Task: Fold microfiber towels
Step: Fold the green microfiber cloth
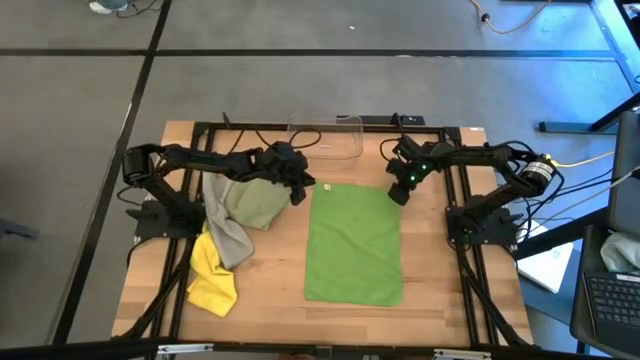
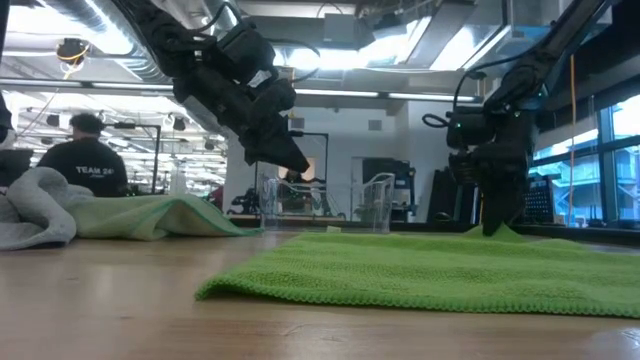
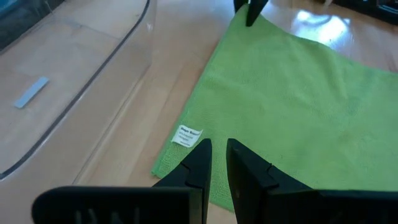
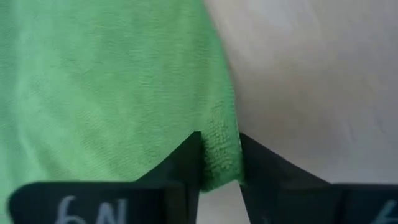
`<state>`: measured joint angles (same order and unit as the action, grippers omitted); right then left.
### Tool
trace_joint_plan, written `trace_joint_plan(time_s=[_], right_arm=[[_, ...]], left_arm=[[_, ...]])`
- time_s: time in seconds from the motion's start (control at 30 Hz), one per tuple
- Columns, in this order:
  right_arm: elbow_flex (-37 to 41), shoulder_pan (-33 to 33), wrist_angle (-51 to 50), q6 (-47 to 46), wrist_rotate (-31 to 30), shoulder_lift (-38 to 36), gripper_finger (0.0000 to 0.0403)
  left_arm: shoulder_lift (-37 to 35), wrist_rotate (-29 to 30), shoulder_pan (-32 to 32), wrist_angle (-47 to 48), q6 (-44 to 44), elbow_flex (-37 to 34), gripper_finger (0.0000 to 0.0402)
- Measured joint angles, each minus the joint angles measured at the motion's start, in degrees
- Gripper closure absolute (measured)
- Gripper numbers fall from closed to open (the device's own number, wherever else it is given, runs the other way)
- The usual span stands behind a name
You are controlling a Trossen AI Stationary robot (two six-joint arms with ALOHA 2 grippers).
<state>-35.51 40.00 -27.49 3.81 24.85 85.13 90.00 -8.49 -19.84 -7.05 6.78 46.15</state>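
The bright green towel [image 1: 353,243] lies spread flat on the middle of the table. My right gripper [image 1: 399,194] is at its far right corner, pointing steeply down and shut on the cloth [image 4: 219,155]. My left gripper [image 3: 219,155] hovers above the towel's far left corner, where a white label [image 3: 186,135] shows. Its fingers are almost together with nothing between them, and the low view shows it [image 2: 292,160] clear of the table. At the left lie the pale sage towel [image 1: 252,205], the grey towel [image 1: 228,238] and the yellow towel [image 1: 212,282], heaped together. My right gripper pinches the bright green towel's right edge [image 4: 221,134] at its far corner between the two fingers. The fingers come from above, slanting down. The corner stands up in a small peak [image 2: 503,233] at the fingertips, while the remainder of the towel lies flat on the table.
A clear plastic bin [image 1: 325,138] stands at the table's far edge, just beyond both grippers. The heap of towels takes up the left side. Bare wood shows along the near edge and to the right of the green towel. A person [image 2: 85,160] is in the room behind.
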Motion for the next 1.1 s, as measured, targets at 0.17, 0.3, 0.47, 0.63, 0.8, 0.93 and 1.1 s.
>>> trace_joint_plan(time_s=[0.17,0.3,0.47,0.63,0.8,0.93,1.1], right_arm=[[0.00,-2.21,0.33,3.72,0.57,-0.01,0.0386],[-0.20,-4.30,1.90,5.41,0.46,-0.12,0.0392],[-3.89,-7.20,-0.03,5.63,-4.11,-0.12,0.0398],[-10.17,-9.69,-6.42,6.00,-11.91,-0.16,0.0395],[-15.99,-11.44,-11.43,6.05,-13.87,-0.16,0.0399],[-19.39,-13.95,-12.91,6.00,-13.83,-0.16,0.0397],[-22.53,-17.85,-13.44,7.80,-13.80,-0.16,0.0397]], left_arm=[[0.00,0.85,0.00,0.00,-2.79,-0.02,0.0360],[0.00,0.91,0.02,-0.29,-2.89,-0.02,0.0360],[0.00,0.94,0.02,-0.41,-2.90,-0.02,0.0360],[0.00,0.96,0.00,-0.42,-2.92,-0.02,0.0360],[0.00,0.98,0.00,-0.92,-5.25,-0.02,0.0360],[0.00,1.02,0.49,-2.31,-11.55,-0.05,0.0360],[0.00,-0.44,0.75,-8.52,-16.18,-0.07,0.0360]])
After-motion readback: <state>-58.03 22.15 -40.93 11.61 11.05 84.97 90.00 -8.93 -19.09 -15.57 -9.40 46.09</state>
